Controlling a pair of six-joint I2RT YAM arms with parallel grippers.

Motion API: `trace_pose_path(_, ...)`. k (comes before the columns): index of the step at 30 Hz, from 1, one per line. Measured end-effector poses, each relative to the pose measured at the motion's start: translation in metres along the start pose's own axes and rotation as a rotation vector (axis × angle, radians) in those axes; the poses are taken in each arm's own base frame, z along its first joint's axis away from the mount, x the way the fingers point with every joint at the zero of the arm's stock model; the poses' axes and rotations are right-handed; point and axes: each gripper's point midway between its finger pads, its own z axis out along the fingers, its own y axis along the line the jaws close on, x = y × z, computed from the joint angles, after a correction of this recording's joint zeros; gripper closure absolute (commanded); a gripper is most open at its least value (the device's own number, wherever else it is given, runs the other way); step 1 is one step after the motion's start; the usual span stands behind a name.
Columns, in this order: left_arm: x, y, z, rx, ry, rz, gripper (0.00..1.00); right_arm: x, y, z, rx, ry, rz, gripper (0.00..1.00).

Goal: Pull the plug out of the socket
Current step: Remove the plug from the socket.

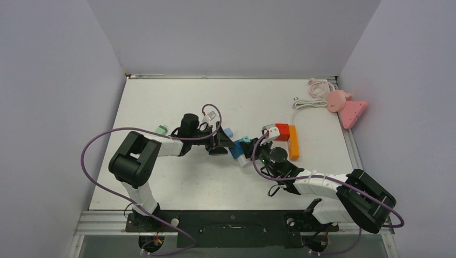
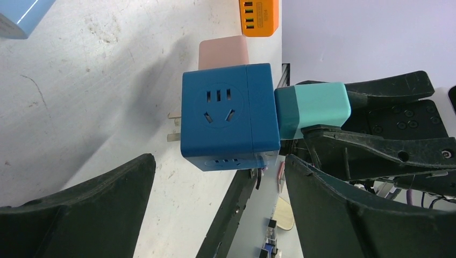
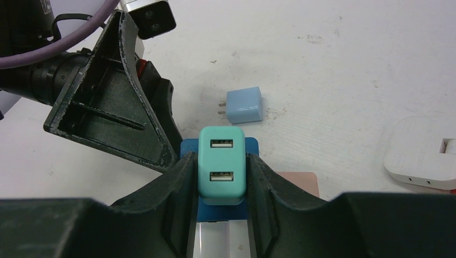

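Note:
The dark blue cube socket [image 2: 228, 115] has its face with slots turned to the left wrist view. Two metal prongs stick out of its left side. The teal plug [image 2: 314, 107], a charger with two USB ports [image 3: 222, 164], sits in the socket's right side. My right gripper [image 3: 220, 160] is shut on the teal plug, with one finger [image 2: 387, 88] on each flank. My left gripper [image 2: 218, 161] is open, its fingers [image 2: 107, 209] spread wide just short of the socket [image 1: 236, 150] and not touching it. In the top view both grippers meet mid-table.
A pink block [image 2: 223, 52] lies just behind the socket. A light blue charger [image 3: 244, 105] lies nearby. A red block [image 1: 282, 131] and an orange power strip [image 1: 293, 142] sit to the right. A white cable [image 1: 314, 91] and a pink object [image 1: 349, 110] are at the far right edge.

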Motion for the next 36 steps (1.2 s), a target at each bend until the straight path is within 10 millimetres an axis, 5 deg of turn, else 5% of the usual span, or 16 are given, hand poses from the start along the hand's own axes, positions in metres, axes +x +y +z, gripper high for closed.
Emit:
trace_pose_path(20, -0.001, -0.004, 0.003, 0.035, 0.006, -0.025, 0.32, 0.003, 0.012, -0.002, -0.042, 0.008, 0.001, 0.95)
trace_pose_path(26, 0.001, -0.008, 0.006, 0.049, 0.012, -0.031, 0.52, 0.003, 0.014, -0.002, -0.046, 0.009, 0.0, 0.95)
trace_pose_path(36, -0.001, -0.009, 0.007, 0.061, 0.006, -0.038, 1.0, 0.002, 0.013, -0.002, -0.036, 0.003, 0.001, 0.95)
